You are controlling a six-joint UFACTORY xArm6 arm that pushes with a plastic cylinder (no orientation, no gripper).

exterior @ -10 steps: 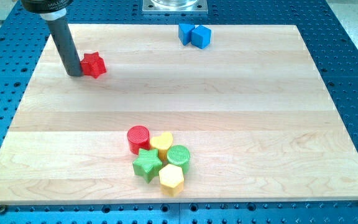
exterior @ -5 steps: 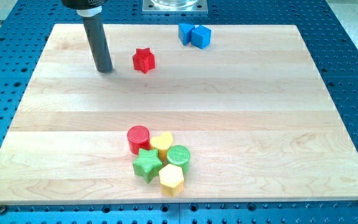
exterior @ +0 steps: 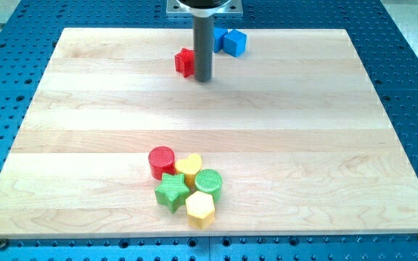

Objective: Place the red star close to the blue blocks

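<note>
The red star (exterior: pixel 184 61) lies near the view's top, a little left of centre, partly hidden behind my rod. My tip (exterior: pixel 204 78) rests on the board just right of the star, touching or nearly touching it. Two blue blocks sit at the top edge: one (exterior: pixel 218 38) is partly hidden behind the rod, the other is a blue cube (exterior: pixel 234 43) to its right. The star is a short way left and below the blue blocks.
A cluster sits low at the view's centre-left: a red cylinder (exterior: pixel 161 162), a yellow heart (exterior: pixel 189 166), a green cylinder (exterior: pixel 209 181), a green star (exterior: pixel 171 191) and a yellow hexagon (exterior: pixel 200 208). The wooden board (exterior: pixel 339 145) lies on a blue perforated table.
The red star has slid right and up, from the board's upper left toward the blue blocks. My rod has moved right too and now stands on the star's right side.
</note>
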